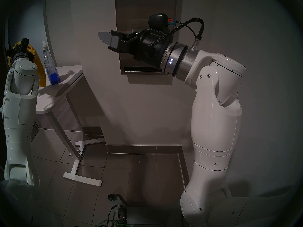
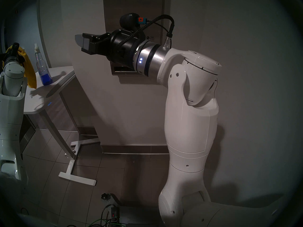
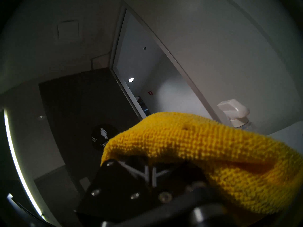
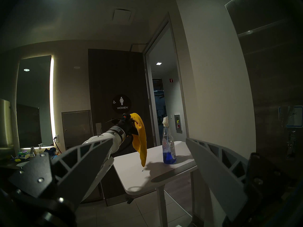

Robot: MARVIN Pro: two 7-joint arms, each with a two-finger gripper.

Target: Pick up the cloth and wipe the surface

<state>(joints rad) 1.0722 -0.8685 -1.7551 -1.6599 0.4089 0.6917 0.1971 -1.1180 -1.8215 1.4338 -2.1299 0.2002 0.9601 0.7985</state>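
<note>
Nearest the head camera, at the right of the frame, the white right arm is seen bent at the elbow, with its black right gripper (image 1: 109, 41) held level across the upper centre and pointing toward the left of the frame. Its grey ribbed jaws are shown spread wide in the right wrist view, with nothing between them. Behind this gripper, the tall brushed stainless-steel dispenser panel (image 1: 146, 8) is mounted on the wall; its dark slot is partly hidden by the wrist.

At the far left of the frame, the left gripper (image 1: 24, 41) is raised above the white counter (image 1: 49, 98), angled upward. Its jaws are closed on the soft mustard-yellow microfibre cloth (image 1: 40, 69), which is draped over the fingertips and hangs down in a long fold, its lower end just above the counter top. A clear spray bottle with blue liquid (image 1: 50, 64) stands upright on the counter, just beside the hanging cloth.

Progress: the pick-up is judged complete, since the cloth is lifted clear of the counter. The wiping is judged not yet begun: the cloth is well apart from the steel panel, to which it must be carried and pressed.
</note>
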